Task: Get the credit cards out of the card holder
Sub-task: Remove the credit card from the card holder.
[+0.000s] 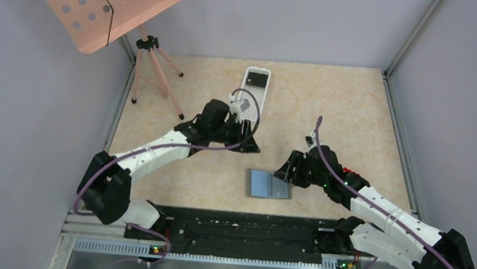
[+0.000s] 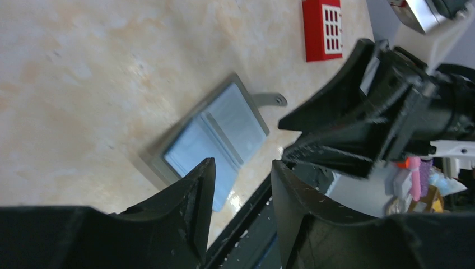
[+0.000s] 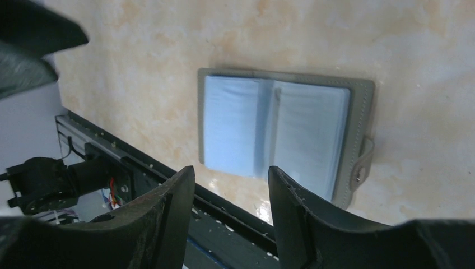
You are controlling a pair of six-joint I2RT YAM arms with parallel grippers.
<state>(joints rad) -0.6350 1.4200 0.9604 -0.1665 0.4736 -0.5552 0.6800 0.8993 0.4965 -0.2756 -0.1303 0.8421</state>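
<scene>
We are finding the card holder (image 3: 280,134) lying open beyond both jaws.
Left gripper (image 2: 243,165) and right gripper (image 3: 231,171) are gaping narrowly, empty.

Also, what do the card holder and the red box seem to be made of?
The card holder: probably matte grey leather or imitation, stitching along its rim; pockets look like cloudy blue plastic. The red box: likely stiff smooth plastic, thick with crisp edges.

Build: white links (image 1: 157,152), black joints (image 1: 108,192), purple cables (image 1: 320,147), black speckled jaws.
</scene>
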